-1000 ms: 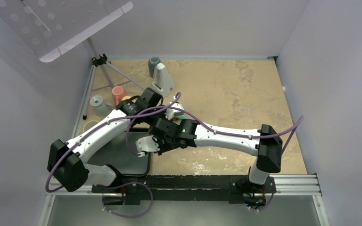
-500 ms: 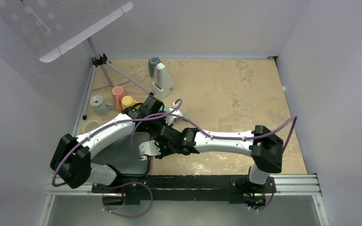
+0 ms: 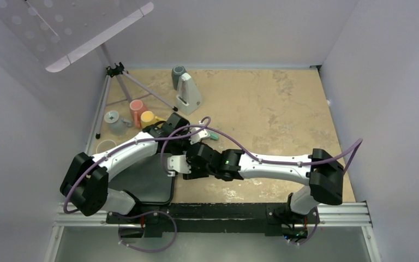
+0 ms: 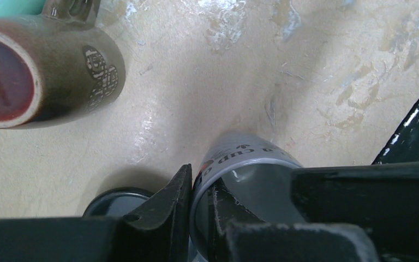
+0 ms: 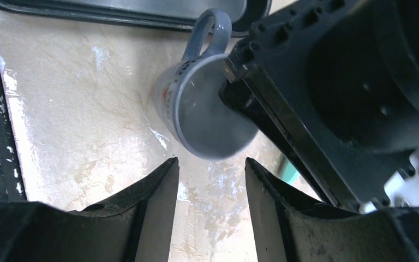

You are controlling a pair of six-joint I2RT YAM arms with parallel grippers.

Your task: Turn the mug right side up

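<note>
Left end effector [image 4: 199,188] pinches the tilted grey mug [image 4: 251,164] by its rim; right end effector [image 5: 210,166], at its 6 o'clock, stands parted, empty. Standing it upright likely remains.

A black tray [image 3: 142,183] lies on the tan table's [image 3: 273,103] near left. Beyond it sit a grey mug [image 3: 114,120], salmon cup [image 3: 137,109] and yellow cup [image 3: 148,117] — close together, beside a tripod [image 3: 121,76].

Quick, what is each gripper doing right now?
Left gripper: closed, pinching the mug by its rim.
Right gripper: open, holding nothing.
</note>
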